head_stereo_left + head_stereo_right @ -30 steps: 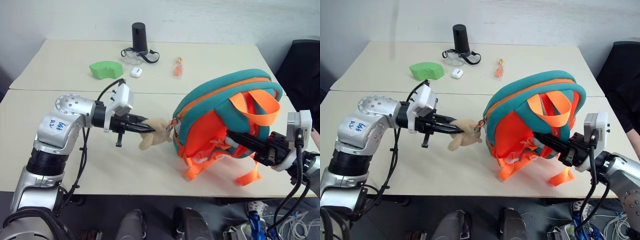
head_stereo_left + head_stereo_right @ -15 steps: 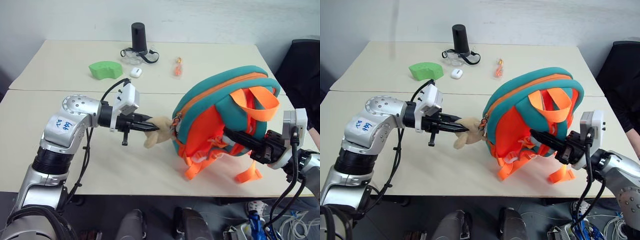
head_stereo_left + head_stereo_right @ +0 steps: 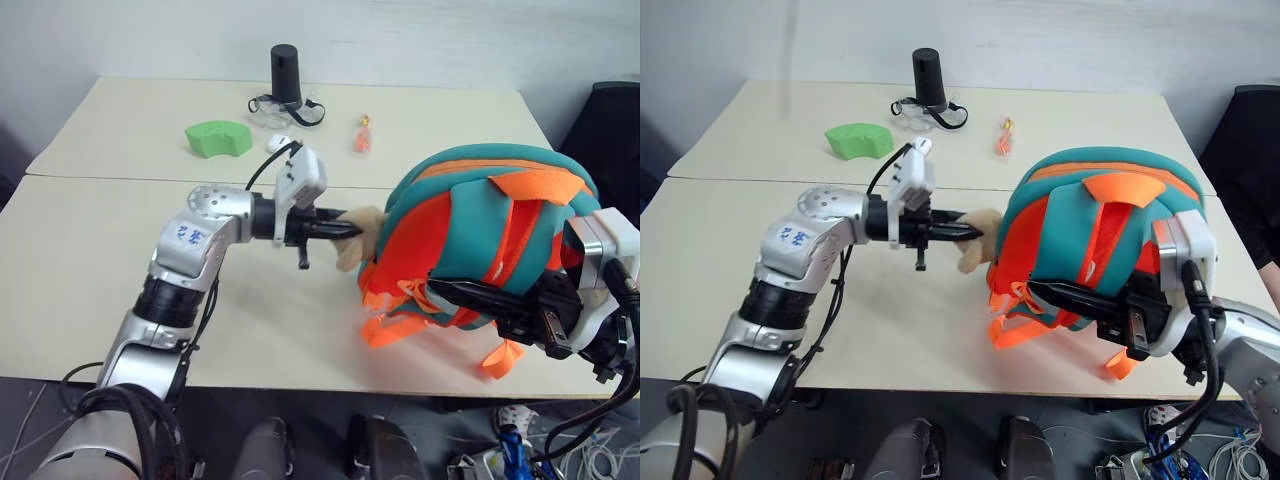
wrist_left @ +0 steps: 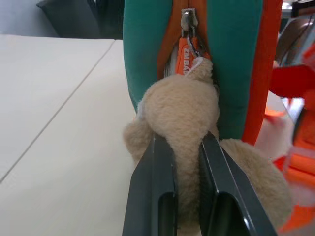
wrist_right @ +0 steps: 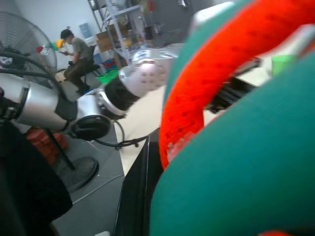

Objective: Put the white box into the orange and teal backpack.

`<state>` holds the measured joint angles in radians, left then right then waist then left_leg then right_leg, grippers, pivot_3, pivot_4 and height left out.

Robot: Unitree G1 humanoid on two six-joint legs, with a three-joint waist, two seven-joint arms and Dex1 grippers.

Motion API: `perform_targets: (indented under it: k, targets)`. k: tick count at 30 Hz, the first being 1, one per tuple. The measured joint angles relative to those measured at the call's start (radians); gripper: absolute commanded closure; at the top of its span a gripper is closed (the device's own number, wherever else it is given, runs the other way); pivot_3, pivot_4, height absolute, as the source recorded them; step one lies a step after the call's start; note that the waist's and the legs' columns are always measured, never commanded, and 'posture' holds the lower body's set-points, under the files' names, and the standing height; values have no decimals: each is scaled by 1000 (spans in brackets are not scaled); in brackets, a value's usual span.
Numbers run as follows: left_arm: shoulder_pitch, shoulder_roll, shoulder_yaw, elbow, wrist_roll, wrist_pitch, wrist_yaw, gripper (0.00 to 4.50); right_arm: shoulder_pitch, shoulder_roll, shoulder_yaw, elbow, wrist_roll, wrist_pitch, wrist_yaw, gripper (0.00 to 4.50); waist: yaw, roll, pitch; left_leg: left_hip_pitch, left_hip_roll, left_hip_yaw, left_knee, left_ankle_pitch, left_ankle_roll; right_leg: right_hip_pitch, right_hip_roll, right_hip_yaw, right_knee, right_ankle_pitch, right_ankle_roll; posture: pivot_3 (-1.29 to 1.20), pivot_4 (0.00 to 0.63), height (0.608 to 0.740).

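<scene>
Left eye view: the orange and teal backpack [image 3: 480, 240] stands at the near right of the table [image 3: 90, 260], tipped toward the near edge, its straps and orange webbing loops facing the camera. The left tool [image 3: 345, 231] reaches in from the left, pointing right and about level, closed on the tan plush toy [image 3: 362, 232] that hangs at the backpack's left side. The right tool [image 3: 455, 293] comes from the near right, pointing left, its black fingers pushed in among the straps. Both tools are at the backpack. The small white earbud case [image 3: 279, 143] far back is the white box.

Right eye view: the same layout; the backpack's teal back panel arches over the right tool.

Left wrist view: the two dark fingers [image 4: 157, 187] pinch the plush toy between them, nearly shut, squeezing the fur. Just past it the zipper pull [image 4: 187, 19] sits on the orange zipper line, which looks closed here, so opening likely comes first.

Right wrist view: the right tool's fingers are nearly closed against an orange strap [image 5: 216, 73] and teal padding; a firm hold on the strap is likely but unclear.
</scene>
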<state>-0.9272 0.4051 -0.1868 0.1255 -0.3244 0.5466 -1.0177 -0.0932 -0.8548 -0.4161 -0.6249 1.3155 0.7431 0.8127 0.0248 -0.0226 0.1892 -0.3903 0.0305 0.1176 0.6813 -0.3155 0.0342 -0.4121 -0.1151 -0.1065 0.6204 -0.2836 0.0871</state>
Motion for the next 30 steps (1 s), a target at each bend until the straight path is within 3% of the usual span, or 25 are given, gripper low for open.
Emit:
perform_targets:
  k: [3, 9, 13, 17, 23, 30]
  targets:
    - [-3, 61, 3, 6, 10, -20, -34, 4355, 10, -7, 8, 23, -47, 0, 9, 4500, -6, 0, 0, 0, 1, 2, -1, 0, -1, -1, 1, 0, 1, 0, 0, 0, 150, 740]
    - [-3, 296, 60, 25, 3, -59, -214, 4355, 40, -60, -63, 89, -79, 1, 61, 4500, -8, 0, 0, 1, 0, 2, 0, 0, 0, -1, 1, 0, 1, 0, 0, 0, 150, 740]
    - [-8, 346, 58, 87, 15, -105, -285, 4355, 40, -74, -75, 104, -81, 1, 83, 4500, -2, 0, 0, 0, 0, 2, 0, 0, 0, -1, 0, 1, 0, 0, 0, 0, 150, 740]
    - [17, 349, 56, 43, 11, -105, -307, 4355, 27, -72, -70, 109, -88, 1, 79, 4500, -1, 0, 0, 0, 0, 2, 0, 0, 0, -1, 0, 1, 0, 0, 0, 0, 150, 740]
    - [141, 257, 33, -102, -7, -43, -233, 4355, 3, -41, -45, 92, -89, 1, 45, 4500, -3, 0, 0, 0, 0, 2, 0, 0, 0, -1, 0, 2, 0, 0, 0, 0, 150, 740]
    - [238, 237, -43, -152, 82, -101, -155, 4355, -36, -10, 9, 72, -87, 1, -12, 4500, -4, 1, 0, 1, 1, 2, 0, 0, 0, -1, 0, 2, 1, 0, 0, 0, 150, 740]
